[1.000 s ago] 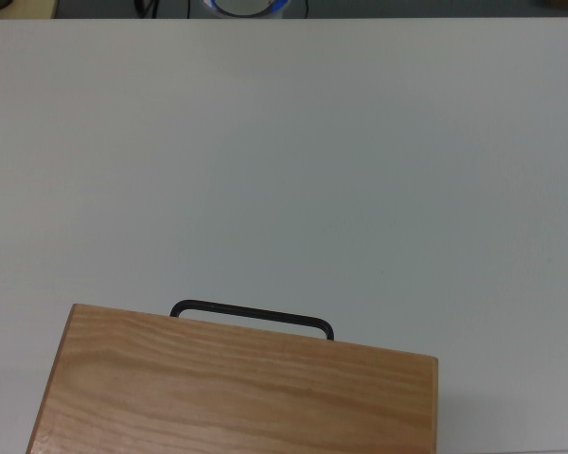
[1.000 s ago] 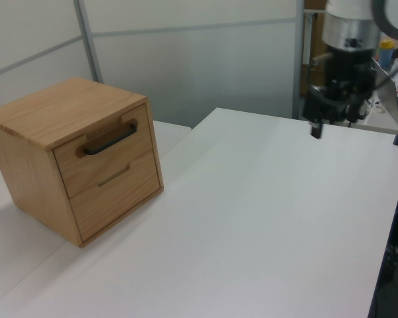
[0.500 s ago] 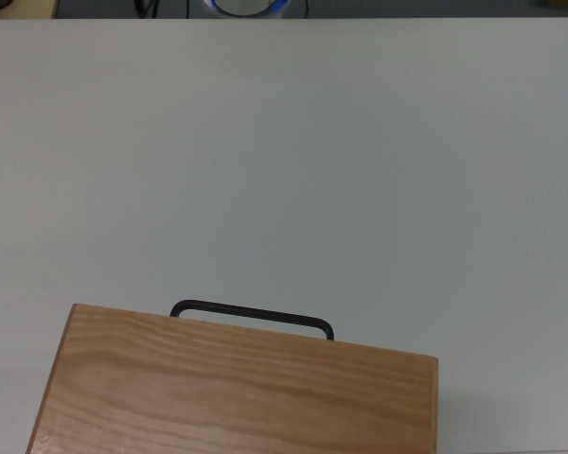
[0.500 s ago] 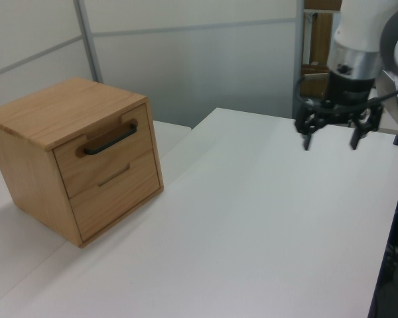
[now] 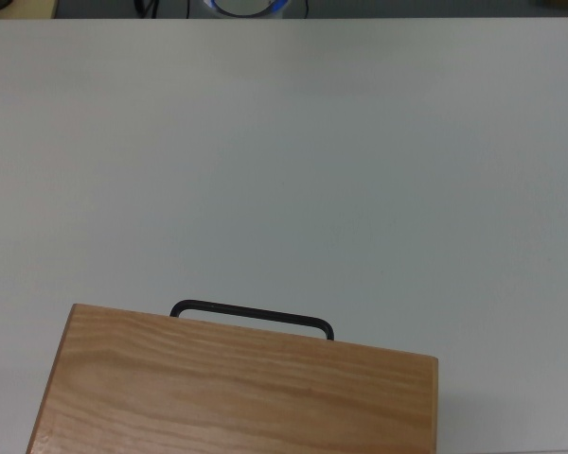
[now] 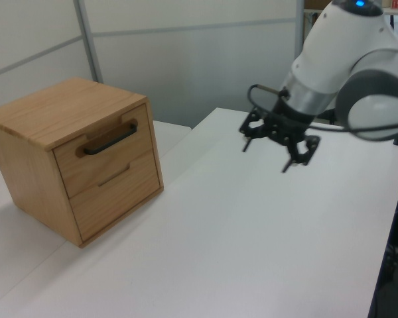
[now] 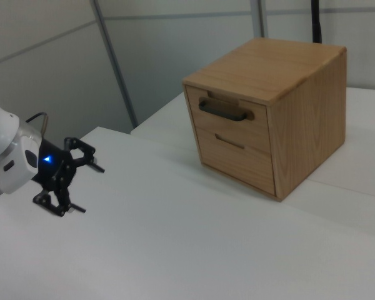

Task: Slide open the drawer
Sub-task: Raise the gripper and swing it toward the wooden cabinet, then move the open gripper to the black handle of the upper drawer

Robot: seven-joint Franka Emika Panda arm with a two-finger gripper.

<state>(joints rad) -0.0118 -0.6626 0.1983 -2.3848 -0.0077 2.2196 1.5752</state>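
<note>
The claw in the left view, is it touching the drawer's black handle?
No, the claw hangs open above the white table, well apart from the handle.

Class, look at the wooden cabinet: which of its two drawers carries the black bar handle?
The upper drawer: its black bar handle stands out from the front panel. The lower drawer shows only a thin slot.

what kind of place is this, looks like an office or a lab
Probably a robotics lab or test cell: a robot arm with its gripper open over a bare white table, one wooden cabinet, grey partition panels behind.
</note>
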